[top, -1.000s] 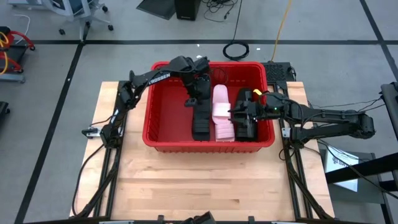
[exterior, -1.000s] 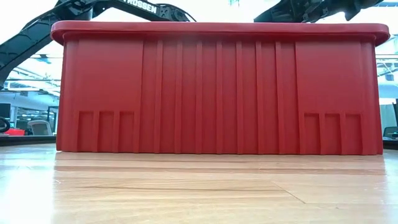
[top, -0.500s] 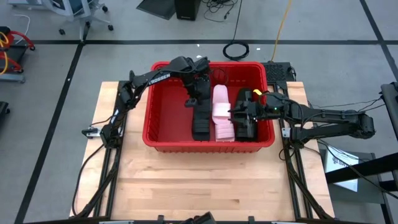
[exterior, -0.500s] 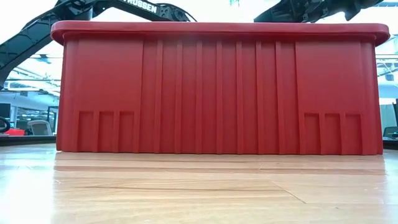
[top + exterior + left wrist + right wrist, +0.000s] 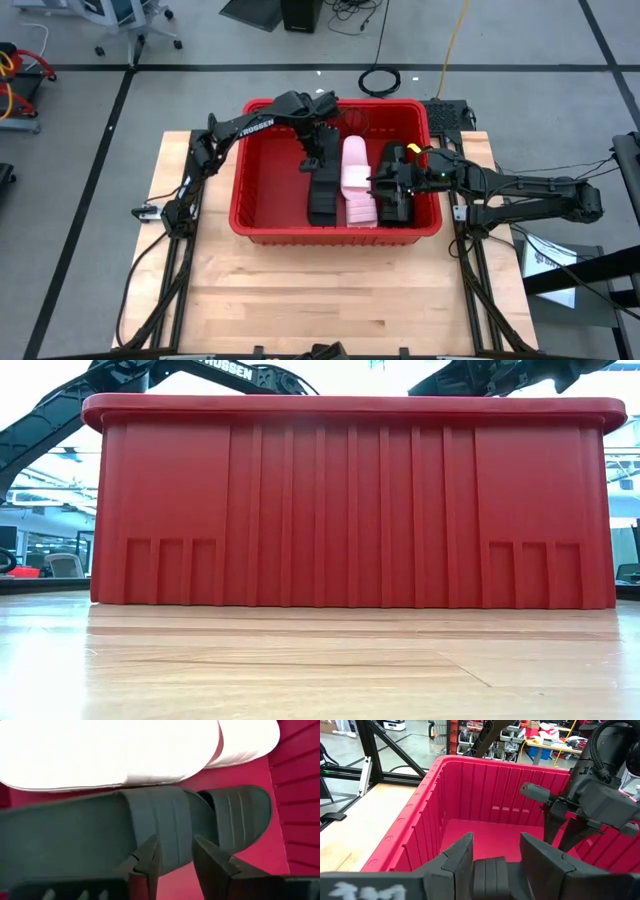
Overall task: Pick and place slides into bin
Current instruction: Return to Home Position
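Note:
The red bin (image 5: pixel 243 190) stands on the far half of the table and fills the low view (image 5: pixel 350 510). Inside it lie black slides (image 5: pixel 322 195), pale pink slides (image 5: pixel 357 185) and more black slides (image 5: pixel 400 205). My left gripper (image 5: pixel 312 158) is open inside the bin. Its fingers (image 5: pixel 172 857) stand just over a black slide's ribbed strap (image 5: pixel 165 820), with the pale slides (image 5: pixel 110 750) beyond. I cannot tell whether they touch the strap. My right gripper (image 5: pixel 383 182) reaches in over the bin's right rim, with nothing between its fingers. My right gripper has a ribbed black part of a slide (image 5: pixel 490 870) in view beyond its two fingers (image 5: pixel 462 857). The fingers lie about level and point toward the table's left. That part lies on the bin floor below them. The rest of the slide is hidden below the gripper.
The bin's left half (image 5: pixel 270 185) is bare red floor. Bare wooden table (image 5: pixel 330 290) lies in front of the bin. My left arm's gripper (image 5: pixel 560 820) shows across the bin in the right wrist view. Cables and black frame legs lie beyond the table.

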`<action>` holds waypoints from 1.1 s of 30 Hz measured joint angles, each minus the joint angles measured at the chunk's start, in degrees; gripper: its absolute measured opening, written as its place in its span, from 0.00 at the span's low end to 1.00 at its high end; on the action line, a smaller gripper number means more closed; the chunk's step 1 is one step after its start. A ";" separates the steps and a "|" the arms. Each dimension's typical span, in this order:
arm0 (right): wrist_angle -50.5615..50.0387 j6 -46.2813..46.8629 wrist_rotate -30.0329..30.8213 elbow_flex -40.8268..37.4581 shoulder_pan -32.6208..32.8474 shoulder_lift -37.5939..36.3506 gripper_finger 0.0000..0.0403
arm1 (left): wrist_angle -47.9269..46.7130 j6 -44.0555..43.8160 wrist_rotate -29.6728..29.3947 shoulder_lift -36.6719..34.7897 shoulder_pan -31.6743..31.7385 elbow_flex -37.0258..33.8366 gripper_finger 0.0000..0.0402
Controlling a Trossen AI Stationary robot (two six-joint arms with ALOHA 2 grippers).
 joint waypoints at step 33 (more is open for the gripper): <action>7.06 3.61 0.04 0.00 0.00 -0.01 0.37 | 7.50 -3.21 -8.44 -9.41 -1.36 -0.04 0.35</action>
